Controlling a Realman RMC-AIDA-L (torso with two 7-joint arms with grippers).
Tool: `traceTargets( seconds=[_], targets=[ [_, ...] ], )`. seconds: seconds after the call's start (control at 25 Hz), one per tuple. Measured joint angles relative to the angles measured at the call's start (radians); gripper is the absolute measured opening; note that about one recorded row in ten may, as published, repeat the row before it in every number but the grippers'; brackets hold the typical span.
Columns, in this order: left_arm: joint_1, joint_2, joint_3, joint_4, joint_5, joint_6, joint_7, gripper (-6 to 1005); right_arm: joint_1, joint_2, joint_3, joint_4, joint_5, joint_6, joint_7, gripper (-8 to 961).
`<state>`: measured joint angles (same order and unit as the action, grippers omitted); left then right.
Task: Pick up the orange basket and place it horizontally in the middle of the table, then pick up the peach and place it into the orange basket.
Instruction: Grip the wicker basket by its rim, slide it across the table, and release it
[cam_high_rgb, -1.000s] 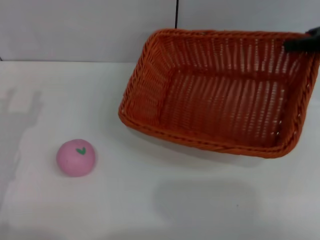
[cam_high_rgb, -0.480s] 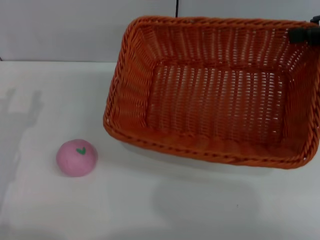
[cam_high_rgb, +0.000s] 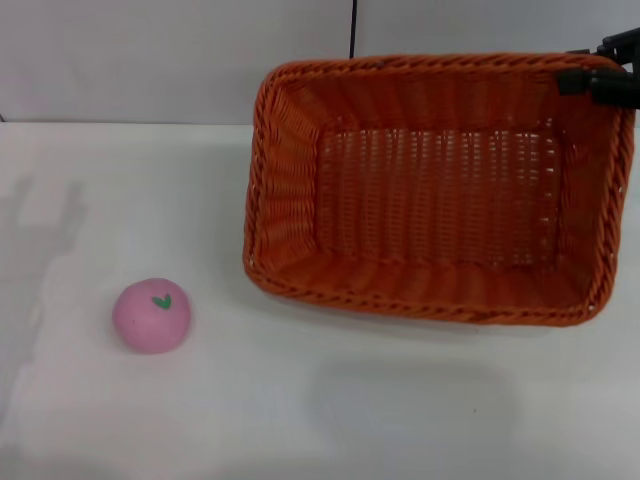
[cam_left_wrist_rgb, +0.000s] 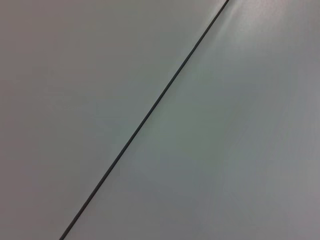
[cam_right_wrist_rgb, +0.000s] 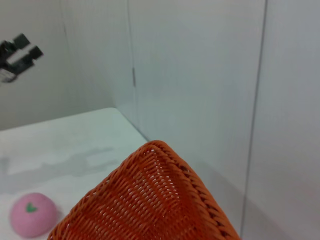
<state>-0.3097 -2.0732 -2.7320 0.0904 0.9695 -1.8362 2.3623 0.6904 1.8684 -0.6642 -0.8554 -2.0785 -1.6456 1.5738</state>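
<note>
The orange basket (cam_high_rgb: 430, 190) hangs over the right half of the white table (cam_high_rgb: 300, 400), its long side running left to right and its open side tipped toward me. My right gripper (cam_high_rgb: 588, 80) is shut on the braided rim at the basket's far right corner. In the right wrist view, a corner of the orange basket (cam_right_wrist_rgb: 150, 200) fills the lower part. The pink peach (cam_high_rgb: 152, 315) rests on the table at the front left, apart from the basket, and the peach (cam_right_wrist_rgb: 32, 214) also shows in the right wrist view. My left gripper (cam_right_wrist_rgb: 27, 46) is parked high and far off, open and empty.
A grey wall with a dark vertical seam (cam_high_rgb: 353, 28) stands right behind the basket. The left wrist view shows only flat grey surface with a dark line (cam_left_wrist_rgb: 150, 110). Bare tabletop lies between the peach and the basket and along the front.
The basket has turned from a skewed pose to lie square with the table's edge. Its left end first swung out toward the peach, then drew back right. The peach has not moved.
</note>
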Motion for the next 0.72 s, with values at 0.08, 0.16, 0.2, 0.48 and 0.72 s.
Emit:
traceTargets(
  seconds=[0.08,0.16,0.2,0.48,0.72],
  targets=[
    [0.001,0.0,0.0,0.0,0.0,0.0,0.0,815,0.002,0.0,0.0,0.013,0.0,0.011,-0.022,175],
    [0.002,0.0,0.0,0.003,0.0,0.0,0.0,815,0.006,0.0,0.0,0.044,0.0,0.036,-0.065,175],
    [0.003,0.0,0.0,0.01,0.0,0.0,0.0,815,0.009,0.002,0.0,0.071,0.0,0.063,-0.101,177],
    [0.004,0.0,0.0,0.017,0.0,0.0,-0.001,814,0.017,0.023,0.0,0.128,-0.002,0.134,-0.187,193],
    [-0.001,0.001,0.0,0.024,0.0,0.0,-0.001,815,0.033,0.038,-0.002,0.155,-0.009,0.19,-0.23,207]
  ],
)
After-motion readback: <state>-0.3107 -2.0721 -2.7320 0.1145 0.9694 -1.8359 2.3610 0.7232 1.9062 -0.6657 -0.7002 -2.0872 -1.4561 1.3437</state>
